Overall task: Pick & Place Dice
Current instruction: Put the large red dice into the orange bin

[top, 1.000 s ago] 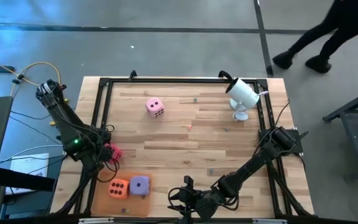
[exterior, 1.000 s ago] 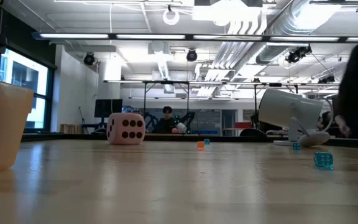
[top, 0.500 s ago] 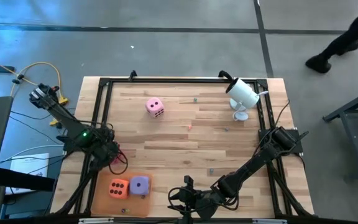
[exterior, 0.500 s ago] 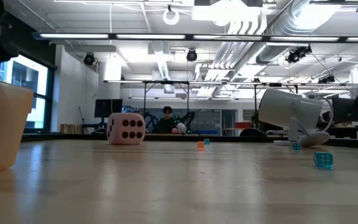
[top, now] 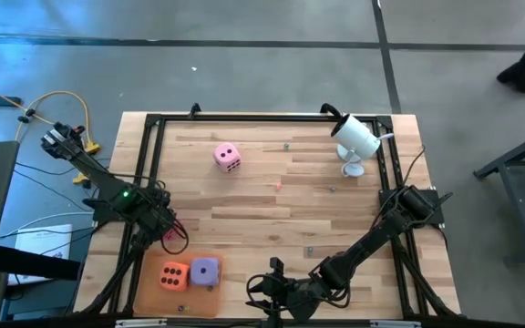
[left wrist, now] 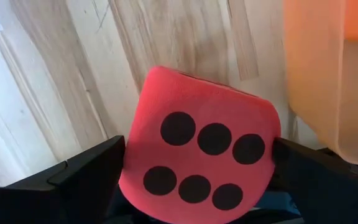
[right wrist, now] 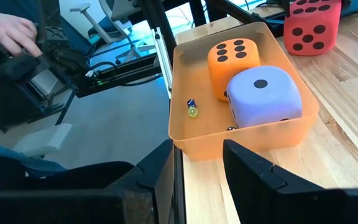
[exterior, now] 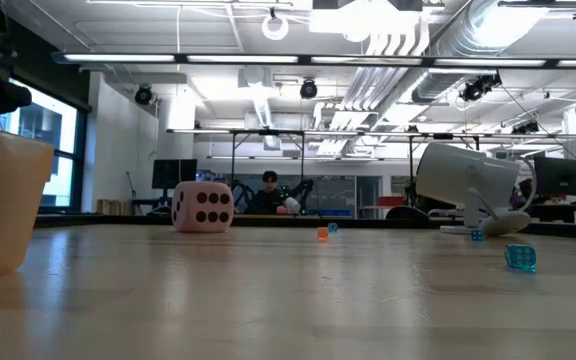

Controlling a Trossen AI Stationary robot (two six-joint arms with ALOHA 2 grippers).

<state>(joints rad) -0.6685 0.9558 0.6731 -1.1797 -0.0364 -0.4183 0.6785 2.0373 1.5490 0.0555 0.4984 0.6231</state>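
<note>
- The magenta die (left wrist: pixel 201 155) stands on the table, not yet held, between the left gripper (top: pixel 165 231)'s fingers, spread wide around the cube at the table's left edge, just beside the orange tray (top: pixel 153 293).
- The orange die (top: pixel 173 274) and the purple die (top: pixel 206 271) already sit side by side in the tray; the light pink die (top: pixel 227 157) lies well apart on the bare wood, towards the far side.
- The right gripper (right wrist: pixel 194 162) waits at the near edge, pointing at the tray, jaws partly parted with nothing between them.
- Risk, as we judge it: the soft cube could squeeze out of the closing fingers and roll off the table edge.
- A second risk: the magenta die looks close to the tray wall, so it could clip the rim and shove the tray, or land on the two dice inside and bounce out.
- A cube has no long axis; its six-pip face points at the left wrist camera, the pips running in two rows across the fingers.
</note>
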